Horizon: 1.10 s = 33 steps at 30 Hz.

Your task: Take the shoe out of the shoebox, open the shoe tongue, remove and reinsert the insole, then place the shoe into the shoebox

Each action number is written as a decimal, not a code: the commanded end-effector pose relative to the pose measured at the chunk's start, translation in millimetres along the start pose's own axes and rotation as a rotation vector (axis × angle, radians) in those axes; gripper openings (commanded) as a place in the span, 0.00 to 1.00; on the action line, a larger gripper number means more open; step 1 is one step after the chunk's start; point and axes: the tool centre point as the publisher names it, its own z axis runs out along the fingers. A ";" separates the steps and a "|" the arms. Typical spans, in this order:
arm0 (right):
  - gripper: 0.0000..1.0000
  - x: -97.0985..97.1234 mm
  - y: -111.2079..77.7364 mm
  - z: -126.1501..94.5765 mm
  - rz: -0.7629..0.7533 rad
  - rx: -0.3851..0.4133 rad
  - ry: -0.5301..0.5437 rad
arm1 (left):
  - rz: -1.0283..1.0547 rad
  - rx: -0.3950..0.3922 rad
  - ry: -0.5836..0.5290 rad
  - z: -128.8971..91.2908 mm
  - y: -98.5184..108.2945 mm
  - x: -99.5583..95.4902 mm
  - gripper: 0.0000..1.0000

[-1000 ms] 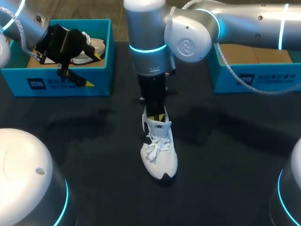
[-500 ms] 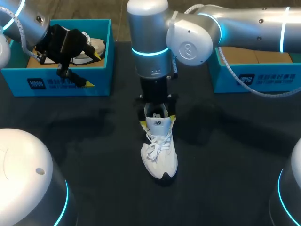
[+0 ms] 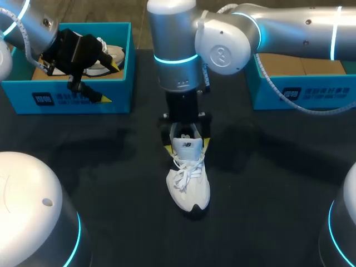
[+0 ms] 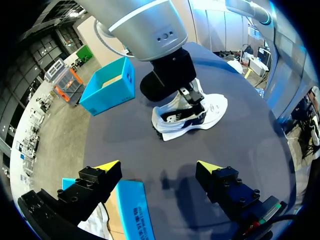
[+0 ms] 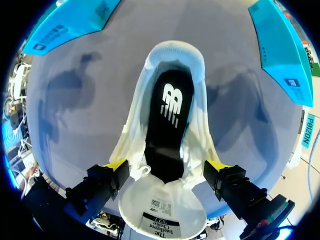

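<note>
Item count: two shoeboxes, two shoes, two arms, two claws. One white shoe [image 3: 188, 181] stands upright at the centre of the dark surface [image 3: 111, 167], with its toe toward 6 o'clock and its heel toward 12 o'clock. The right arm comes down over the heel end. The right claw [image 3: 188, 146] is spread wide, with one yellow tip on each side of the shoe's upper. Whether either tip presses the fabric cannot be told. In the right wrist view, the tongue [image 5: 162, 207] is folded back toward the claw, and the black insole [image 5: 167, 115] with its white mark lies flat inside the shoe. The left shoebox [image 3: 67, 97] sits at 10 o'clock and contains the second shoe [image 3: 110, 55]. The left claw [image 3: 108, 82] hangs over the front wall of this box, fully spread, with nothing between its fingers. The right shoebox [image 3: 303, 92] sits at 2 o'clock, and its brown floor is visible.
</note>
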 end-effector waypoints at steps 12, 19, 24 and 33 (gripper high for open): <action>1.00 4.6 -24.6 -11.1 0.033 0.008 -0.020 | 0.000 -0.003 0.001 -1.0 -0.5 0.6 1.00; 1.00 13.5 -45.3 -28.1 0.068 -0.025 -0.037 | 0.000 -0.003 0.001 -1.0 -0.5 0.6 1.00; 1.00 16.9 -57.2 -34.2 0.104 -0.043 -0.042 | 0.000 -0.003 0.001 -1.0 -0.5 0.6 1.00; 1.00 22.5 -77.1 -36.7 0.170 -0.059 -0.043 | 0.000 -0.003 0.001 -1.0 -0.5 0.6 1.00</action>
